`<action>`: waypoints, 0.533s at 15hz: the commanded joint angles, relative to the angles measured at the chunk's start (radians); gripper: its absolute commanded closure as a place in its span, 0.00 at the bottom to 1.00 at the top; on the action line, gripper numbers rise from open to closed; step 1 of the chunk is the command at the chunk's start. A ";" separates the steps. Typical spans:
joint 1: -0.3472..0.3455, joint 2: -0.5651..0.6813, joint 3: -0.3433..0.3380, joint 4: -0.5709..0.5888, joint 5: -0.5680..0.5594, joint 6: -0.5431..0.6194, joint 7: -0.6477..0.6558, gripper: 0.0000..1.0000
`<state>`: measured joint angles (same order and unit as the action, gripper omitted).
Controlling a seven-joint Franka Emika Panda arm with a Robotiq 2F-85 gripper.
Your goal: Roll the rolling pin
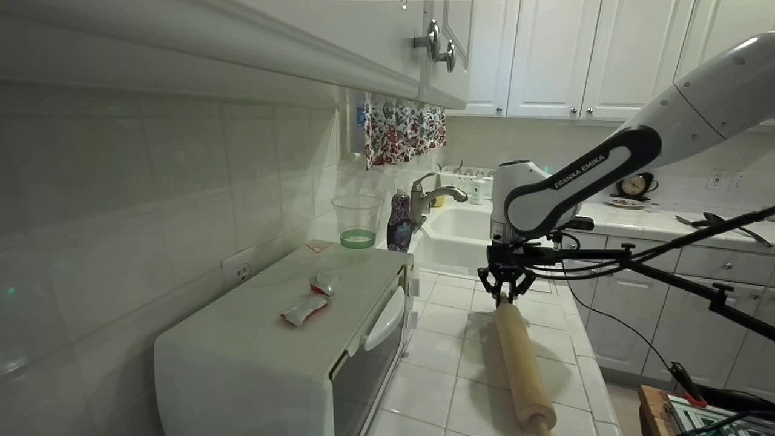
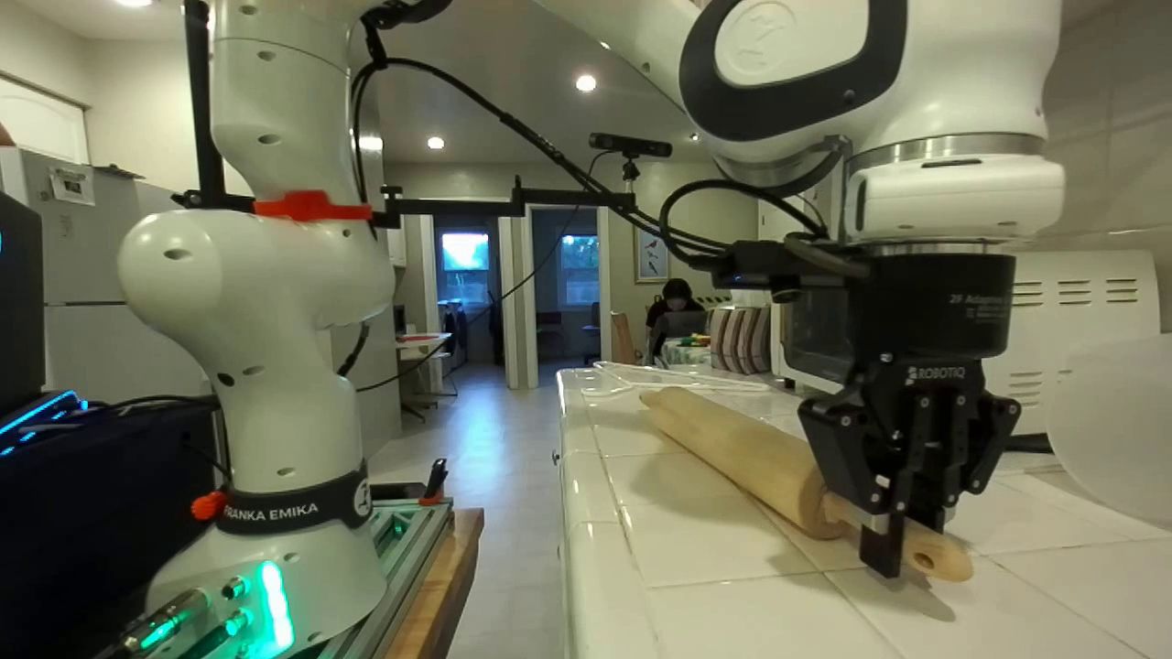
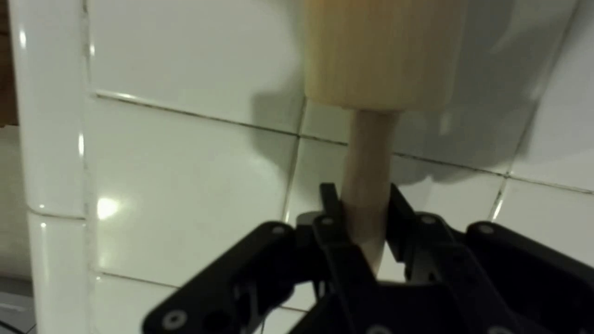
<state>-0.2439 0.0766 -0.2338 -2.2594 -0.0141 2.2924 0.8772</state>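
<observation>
The rolling pin point(image 1: 522, 363), a light tan wooden cylinder, lies lengthwise along the white tiled counter. It also shows in an exterior view point(image 2: 742, 453) and, in part, in the wrist view point(image 3: 385, 51). My gripper point(image 1: 504, 298) points down at the handle on the sink side. In an exterior view the gripper point(image 2: 911, 540) has a finger on each side of this handle, and the handle's tip sticks out past the fingers. In the wrist view the fingers point(image 3: 362, 190) press against both sides of the handle. I cannot tell whether the pin is fully resting on the tiles.
A white toaster oven point(image 1: 254, 345) stands beside the pin, with small wrappers point(image 1: 306, 310) on top. A sink point(image 1: 451, 257), a dark soap bottle point(image 1: 399, 224) and a clear plastic cup point(image 1: 357, 221) are behind. The counter's edge point(image 2: 579, 513) runs along the pin's open side.
</observation>
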 commanded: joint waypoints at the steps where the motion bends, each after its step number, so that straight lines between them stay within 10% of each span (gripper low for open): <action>1: 0.003 -0.070 -0.014 -0.097 -0.027 0.014 -0.042 0.93; 8: -0.026 -0.152 -0.039 -0.177 -0.006 -0.030 -0.129 0.93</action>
<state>-0.2543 -0.0077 -0.2603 -2.3689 -0.0294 2.3012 0.8072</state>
